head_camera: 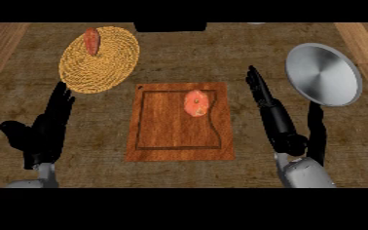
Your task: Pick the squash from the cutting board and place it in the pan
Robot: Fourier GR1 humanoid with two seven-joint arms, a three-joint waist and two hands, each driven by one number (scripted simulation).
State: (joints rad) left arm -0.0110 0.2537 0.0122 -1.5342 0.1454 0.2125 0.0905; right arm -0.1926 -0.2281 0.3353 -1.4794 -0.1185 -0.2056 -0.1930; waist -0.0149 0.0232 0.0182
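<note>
Squash [196,103] shown on board [180,122]; pan [323,74] at right; both robot hands, left [45,129] and right [271,111], held open.

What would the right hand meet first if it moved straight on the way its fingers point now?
Probably nothing. The right hand points up the view, between the cutting board and the pan. Only bare counter lies ahead, as far as the view shows; height above it is unclear.
</note>
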